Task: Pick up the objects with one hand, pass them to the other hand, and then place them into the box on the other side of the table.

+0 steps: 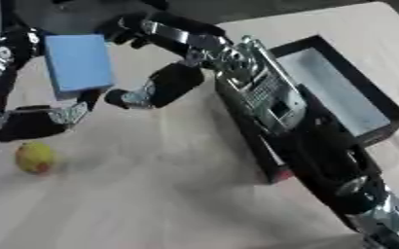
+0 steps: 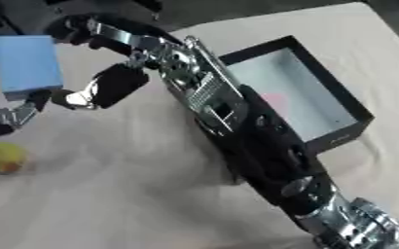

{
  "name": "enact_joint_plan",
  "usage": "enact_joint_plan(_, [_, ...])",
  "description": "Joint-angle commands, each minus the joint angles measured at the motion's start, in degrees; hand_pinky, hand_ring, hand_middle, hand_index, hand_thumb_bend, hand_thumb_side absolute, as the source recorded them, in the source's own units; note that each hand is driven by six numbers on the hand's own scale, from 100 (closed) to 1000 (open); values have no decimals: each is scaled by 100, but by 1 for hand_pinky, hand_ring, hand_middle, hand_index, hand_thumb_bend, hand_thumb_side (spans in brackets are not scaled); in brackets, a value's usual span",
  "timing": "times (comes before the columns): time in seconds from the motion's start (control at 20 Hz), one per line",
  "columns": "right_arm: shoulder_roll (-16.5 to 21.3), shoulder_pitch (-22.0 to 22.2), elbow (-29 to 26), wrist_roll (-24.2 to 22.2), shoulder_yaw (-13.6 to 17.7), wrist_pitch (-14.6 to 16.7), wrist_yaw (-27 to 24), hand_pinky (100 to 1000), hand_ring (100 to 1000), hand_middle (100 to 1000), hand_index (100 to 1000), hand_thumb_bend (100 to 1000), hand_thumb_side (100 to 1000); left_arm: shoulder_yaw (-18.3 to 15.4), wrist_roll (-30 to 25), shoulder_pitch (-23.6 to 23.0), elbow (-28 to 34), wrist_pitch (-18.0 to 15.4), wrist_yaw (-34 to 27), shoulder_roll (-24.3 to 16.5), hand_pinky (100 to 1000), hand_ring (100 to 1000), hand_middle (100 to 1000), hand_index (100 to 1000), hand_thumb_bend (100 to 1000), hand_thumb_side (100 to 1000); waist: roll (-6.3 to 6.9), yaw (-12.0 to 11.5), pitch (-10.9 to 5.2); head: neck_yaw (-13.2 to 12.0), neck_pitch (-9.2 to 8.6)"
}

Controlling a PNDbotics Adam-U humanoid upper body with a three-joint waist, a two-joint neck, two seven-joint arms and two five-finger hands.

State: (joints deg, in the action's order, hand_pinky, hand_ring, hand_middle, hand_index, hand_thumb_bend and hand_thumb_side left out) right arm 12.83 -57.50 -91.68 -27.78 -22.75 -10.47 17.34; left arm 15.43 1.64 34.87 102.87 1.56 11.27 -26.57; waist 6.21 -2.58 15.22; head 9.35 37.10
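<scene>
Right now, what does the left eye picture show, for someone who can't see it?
Two robot hands meet at a blue block: the left robot hand holds it from below, the right robot hand reaches beside it. A yellow fruit lies nearby; a black box sits right.

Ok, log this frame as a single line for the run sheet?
phase: handover | blue block: held up between both hands | left hand: at its lower edge | right hand: reaching in beside it | yellow fruit: on table | box: right side

A blue block [image 1: 79, 63] is sitting in the left hand [image 1: 32, 119], whose fingers are curling round its lower edge. The right hand [image 1: 165, 82] is reaching toward the block, fingers spread, just beside it. A yellow fruit [image 1: 34, 156] is lying below the block, and a black box [image 1: 339, 90] is lying well to its right.
</scene>
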Motion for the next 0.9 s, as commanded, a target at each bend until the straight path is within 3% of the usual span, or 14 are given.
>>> enact_joint_plan(0.05, [-28, -141, -105, 31, 3, -3, -45, 915, 917, 893, 913, 390, 253, -17, -2, 105, 111, -35, -57, -56, 831, 671, 618, 556, 100, 123, -28, -24, -6, 34, -34])
enact_joint_plan(0.9, [114, -131, -232, 124, 5, -135, -289, 913, 914, 879, 902, 367, 188, 35, -166, 121, 130, -126, -293, -32, 834, 674, 618, 556, 100, 136, -35, -48, 5, 56, -83])
